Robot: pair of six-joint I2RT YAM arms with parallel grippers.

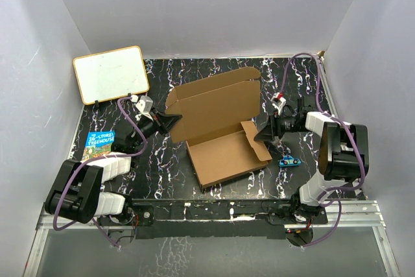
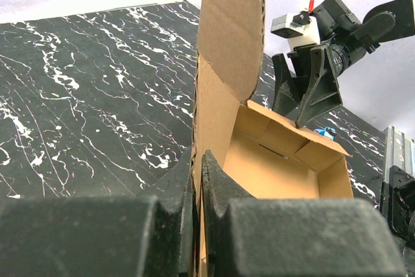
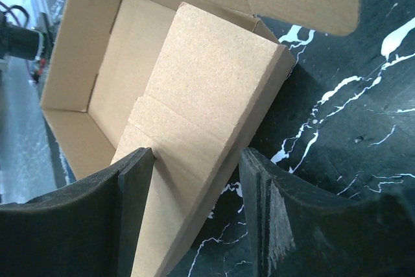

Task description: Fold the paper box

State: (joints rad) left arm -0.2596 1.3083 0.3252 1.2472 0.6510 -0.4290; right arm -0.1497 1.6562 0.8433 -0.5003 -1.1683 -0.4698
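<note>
Brown cardboard, about halfway there: the paper box (image 1: pixel 224 154) sits in the middle of the table (image 1: pixel 162 173) with its tray taking shape, but the lid stands wide open and the right side flap leans inward. The left gripper (image 1: pixel 174 119) is clamped on the lid's left flap. The right gripper (image 3: pixel 198 157) hangs open astride that loose flap — not squeezing it.

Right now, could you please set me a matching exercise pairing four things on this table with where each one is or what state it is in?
1. left gripper
2. right gripper
3. white board
4. blue toy car

a. on the table, right of the paper box
b. open, astride a box flap
c. standing at the far left corner
d. shut on the box lid

Pairs: 1-d, 2-b, 3-c, 4-a
</note>
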